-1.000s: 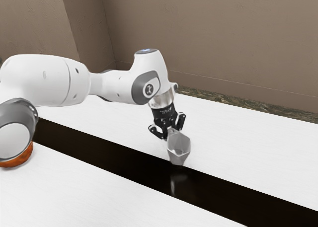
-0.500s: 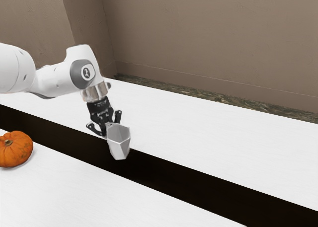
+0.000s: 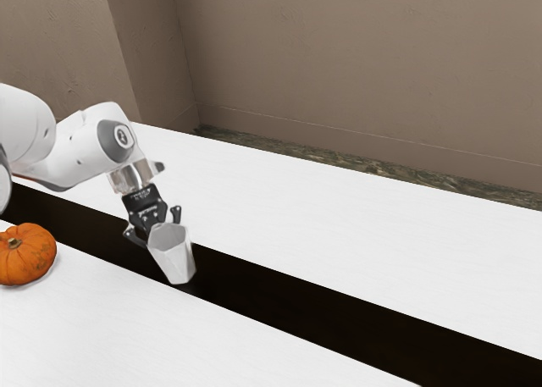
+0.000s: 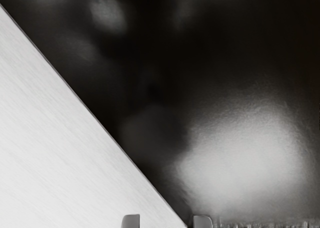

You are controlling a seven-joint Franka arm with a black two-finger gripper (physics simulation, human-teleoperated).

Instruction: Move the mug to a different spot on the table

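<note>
The gripper (image 3: 156,221), fingers clamped on the rim of the white mug (image 3: 173,256), has carried it along the table's (image 3: 381,226) dark strip (image 3: 339,319) toward the pumpkin (image 3: 25,253). A second ago it hung mid-strip; now it is lower, at the near slab's edge, so set-down looks close

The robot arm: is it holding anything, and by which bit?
Yes: the end effector grips the white faceted mug by its top rim, on the side nearest the arm.
</note>
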